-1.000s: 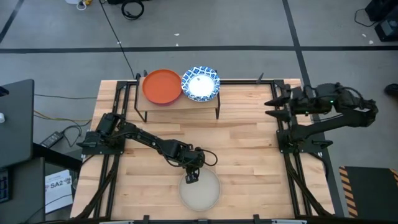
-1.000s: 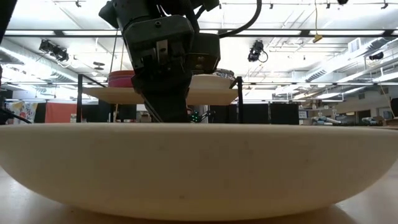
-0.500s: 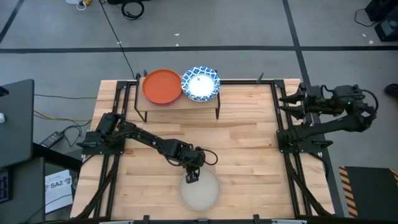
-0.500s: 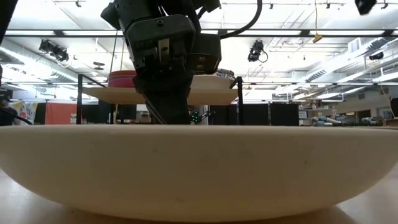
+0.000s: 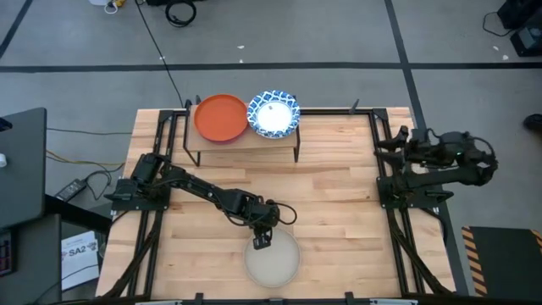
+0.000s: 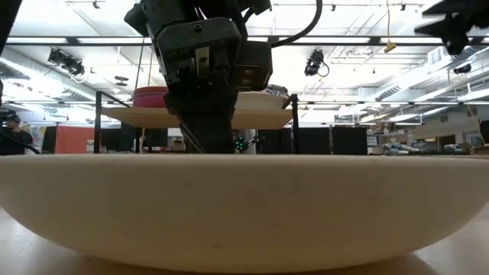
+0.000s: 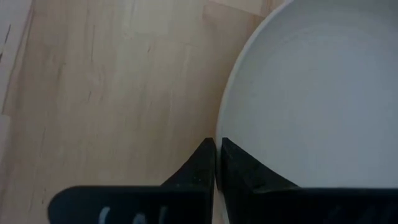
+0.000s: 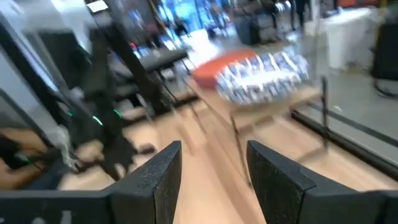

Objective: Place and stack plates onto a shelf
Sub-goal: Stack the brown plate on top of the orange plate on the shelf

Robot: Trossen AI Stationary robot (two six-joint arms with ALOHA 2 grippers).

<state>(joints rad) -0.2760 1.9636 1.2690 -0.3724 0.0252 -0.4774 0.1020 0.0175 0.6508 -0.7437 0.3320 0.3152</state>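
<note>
A beige plate (image 5: 273, 258) lies on the table near its front edge and fills the low view (image 6: 244, 206). My left gripper (image 5: 261, 241) is shut at the plate's far rim. The shelf (image 5: 241, 144) stands at the table's far edge. On it rest an orange plate (image 5: 221, 117) and, to its right, a white plate with a blue patterned rim (image 5: 273, 113). My right gripper (image 5: 383, 144) hangs open and empty in the air at the table's right edge, and its own view (image 8: 211, 168) looks toward the shelf. My left gripper pinches the beige plate's far rim (image 7: 219, 127) between its two fingers, one finger (image 7: 199, 167) outside the rim and one inside the plate. The fingers slant down from the table's far left. The plate's bottom (image 6: 244, 263) rests on the table.
Bare wooden tabletop (image 5: 330, 186) lies between the shelf and the beige plate. Black frame rails (image 5: 388, 203) run along the left and right edges of the table. A person shows at the far left of the low view (image 6: 11, 134).
My right arm has folded back toward its base at the table's right edge and sunk lower, its gripper still open. It has come into the top right of the low view. My left gripper and the beige plate have kept still.
</note>
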